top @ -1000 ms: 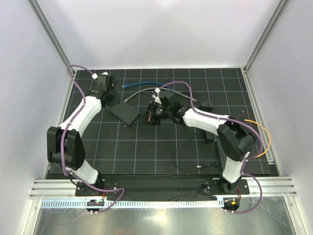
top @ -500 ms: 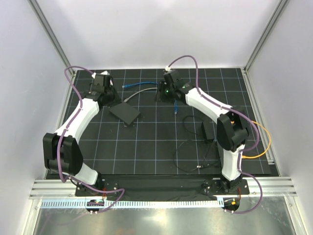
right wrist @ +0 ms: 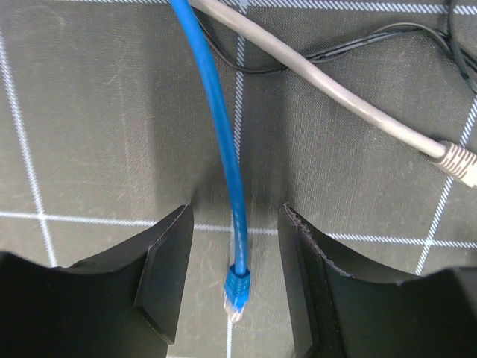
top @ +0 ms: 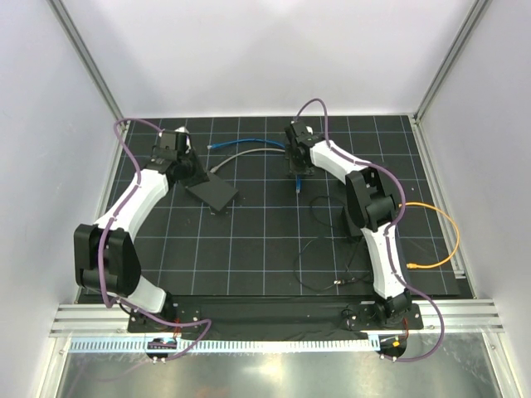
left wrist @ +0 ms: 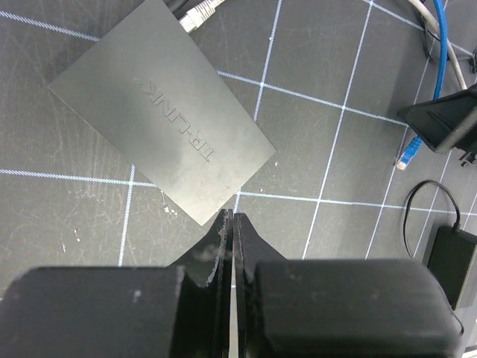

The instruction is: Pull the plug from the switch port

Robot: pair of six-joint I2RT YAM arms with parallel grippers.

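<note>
A: Where's the blue plug (right wrist: 237,287)?
B: Lying on the gridded mat (right wrist: 89,112), between the spread fingers of the right gripper (right wrist: 235,216), gaps either side.
A: The left gripper (left wrist: 228,224)?
B: Fingers pressed together; a flat matte black switch (left wrist: 164,112) just ahead.

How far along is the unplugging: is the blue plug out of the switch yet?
Done: the blue plug lies free, apart from the switch. In hand: nothing; the right gripper is open around the blue cable without pinching it, and the left gripper is shut, empty, beside the switch. Left: closing the right gripper on the blue cable. A grey plug sits at the switch's edge; whether it is seated cannot be told.
</note>
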